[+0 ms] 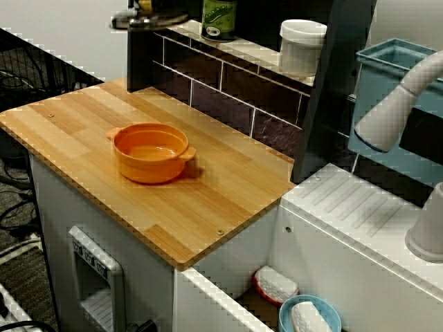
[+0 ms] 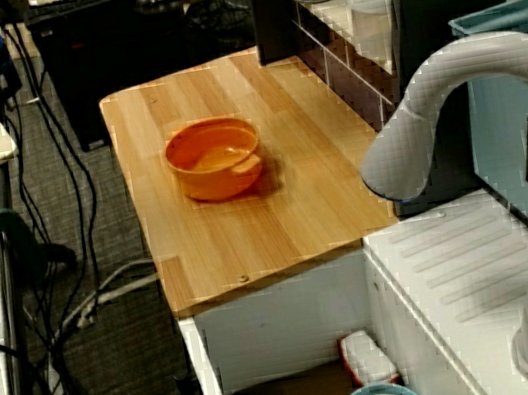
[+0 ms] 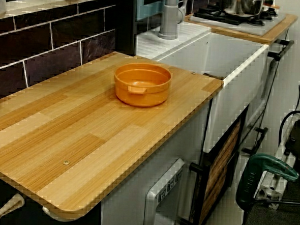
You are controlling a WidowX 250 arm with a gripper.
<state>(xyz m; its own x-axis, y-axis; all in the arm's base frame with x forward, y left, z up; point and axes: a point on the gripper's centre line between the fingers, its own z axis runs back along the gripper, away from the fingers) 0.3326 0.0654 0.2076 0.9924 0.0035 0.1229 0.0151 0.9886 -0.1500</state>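
While the claw shows only at the top edge, so its grip cannot be told, the high front view has the bowl (image 1: 150, 152), orange and empty, mid-way along the counter (image 1: 69, 124), with a white jar (image 1: 302, 45) at two o'clock. In the view over the faucet (image 2: 401, 139), the bowl (image 2: 214, 158) sits at nine o'clock. From the counter's end, the bowl (image 3: 142, 84) is empty, with a steel pot (image 3: 243, 3) at two o'clock.

Orange bowl (image 1: 150, 152), striped light-wood counter (image 1: 69, 119), dk brown tiled wall (image 1: 216, 77)
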